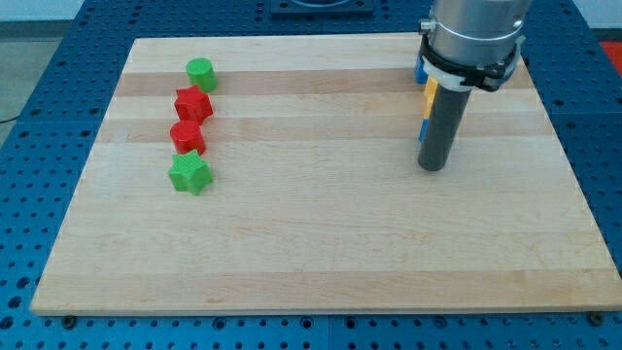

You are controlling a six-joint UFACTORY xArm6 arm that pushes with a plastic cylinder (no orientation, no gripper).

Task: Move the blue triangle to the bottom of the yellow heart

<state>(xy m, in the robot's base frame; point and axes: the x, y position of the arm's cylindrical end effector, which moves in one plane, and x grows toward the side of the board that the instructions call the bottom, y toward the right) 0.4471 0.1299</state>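
My tip (431, 166) rests on the board at the view's right, below the arm's grey body. Just behind the rod, on its left side, slivers of blocks show: a blue piece (421, 68) at the top, a yellow piece (428, 92) under it, and another blue piece (424, 131) lower down, close above the tip. The rod and arm hide most of them, so their shapes cannot be made out. I cannot tell which blue piece is the triangle.
At the view's left a column of blocks runs down the wooden board (321, 243): a green cylinder (200, 72), a red star (192, 103), a red hexagon-like block (187, 135), and a green star (190, 174).
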